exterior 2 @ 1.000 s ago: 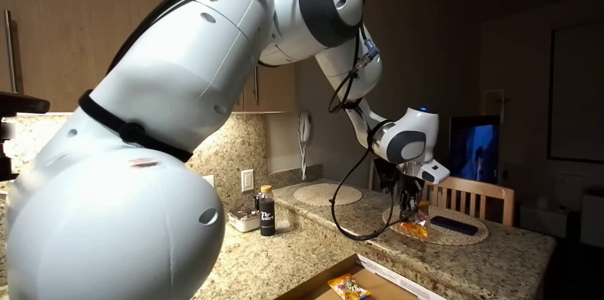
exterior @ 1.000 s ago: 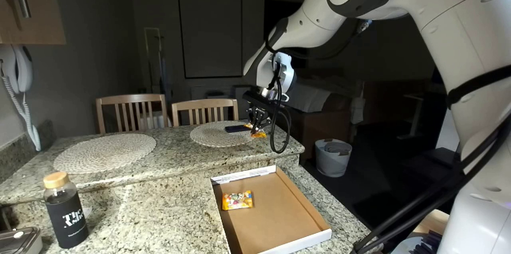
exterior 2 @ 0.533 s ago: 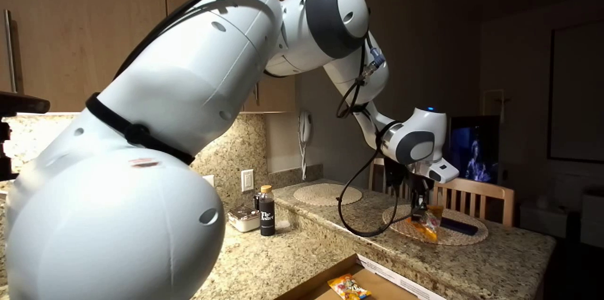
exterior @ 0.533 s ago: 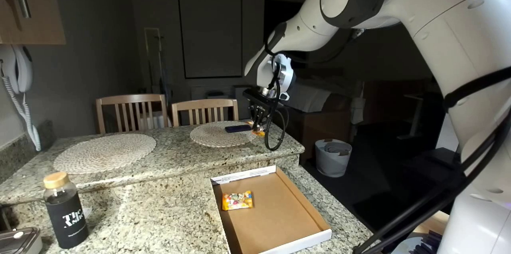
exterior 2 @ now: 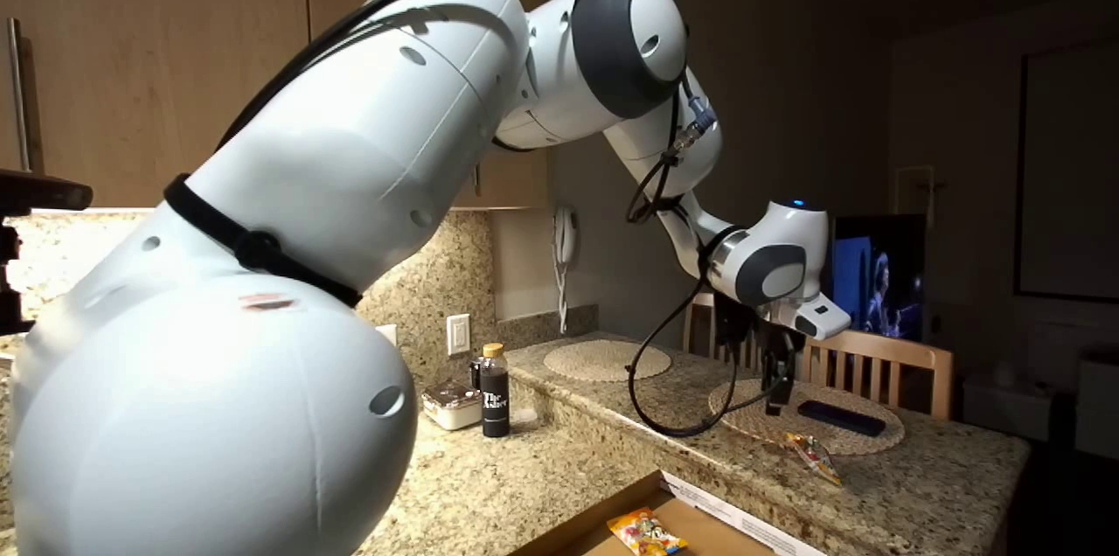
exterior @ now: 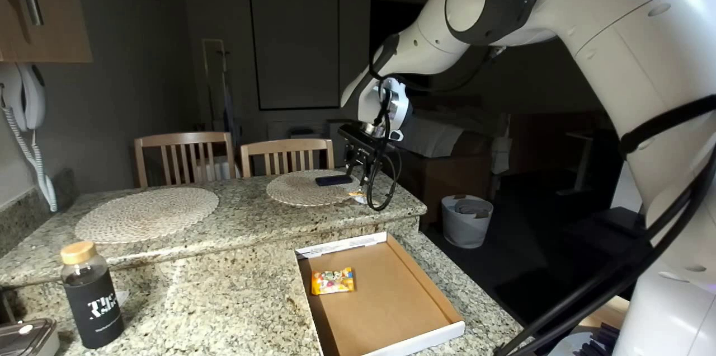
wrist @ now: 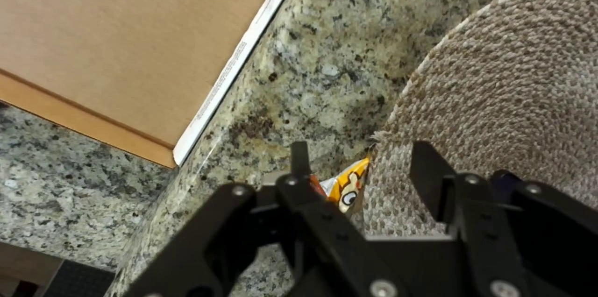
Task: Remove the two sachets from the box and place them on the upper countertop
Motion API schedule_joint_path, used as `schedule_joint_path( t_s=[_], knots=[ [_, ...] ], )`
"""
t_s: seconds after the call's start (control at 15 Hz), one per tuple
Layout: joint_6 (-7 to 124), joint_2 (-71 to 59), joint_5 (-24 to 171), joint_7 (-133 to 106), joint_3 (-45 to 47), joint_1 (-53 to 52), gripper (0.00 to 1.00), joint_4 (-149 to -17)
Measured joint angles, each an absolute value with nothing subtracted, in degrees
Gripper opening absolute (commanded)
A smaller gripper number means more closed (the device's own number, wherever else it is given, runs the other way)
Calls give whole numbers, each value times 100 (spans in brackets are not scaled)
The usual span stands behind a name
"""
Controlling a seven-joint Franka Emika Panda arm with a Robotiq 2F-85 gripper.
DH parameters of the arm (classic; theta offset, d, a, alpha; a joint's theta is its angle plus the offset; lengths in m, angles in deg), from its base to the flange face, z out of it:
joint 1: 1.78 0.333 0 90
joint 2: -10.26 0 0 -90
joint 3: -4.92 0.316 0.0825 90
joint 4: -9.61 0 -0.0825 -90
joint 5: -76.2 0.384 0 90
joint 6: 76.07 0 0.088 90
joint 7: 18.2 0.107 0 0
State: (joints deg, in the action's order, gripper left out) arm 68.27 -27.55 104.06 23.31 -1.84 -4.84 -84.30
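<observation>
The upper granite surface [exterior: 240,205], speckled and round-edged, stood above a shallow, open brown box [exterior: 386,294] and carried a round woven placemat [wrist: 495,77]. Two black fingers [wrist: 427,180] hung near the placemat's edge, spread well apart and gripping nothing. One yellow-orange sachet [exterior 2: 814,457] rested at that edge; a second sachet [exterior: 333,281] lay flat in the box, just beside one side. It looked light, soft and probably slippery, unlikely to break but apt to crumple; a gentle pinch across its middle, clear of that side, seemed the best hold.
</observation>
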Motion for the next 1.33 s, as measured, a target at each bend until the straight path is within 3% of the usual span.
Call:
schedule_joint_path(
  t_s=[0.2,0.93,1.33],
  knots=[
    [6126,-2744,10406,2261,-24,-595,100,-8435],
    [3353,-2798,10364,1060,392,-697,100,-9189],
    [3265,-3682,10346,903,404,-513,100,-8777]
  ],
)
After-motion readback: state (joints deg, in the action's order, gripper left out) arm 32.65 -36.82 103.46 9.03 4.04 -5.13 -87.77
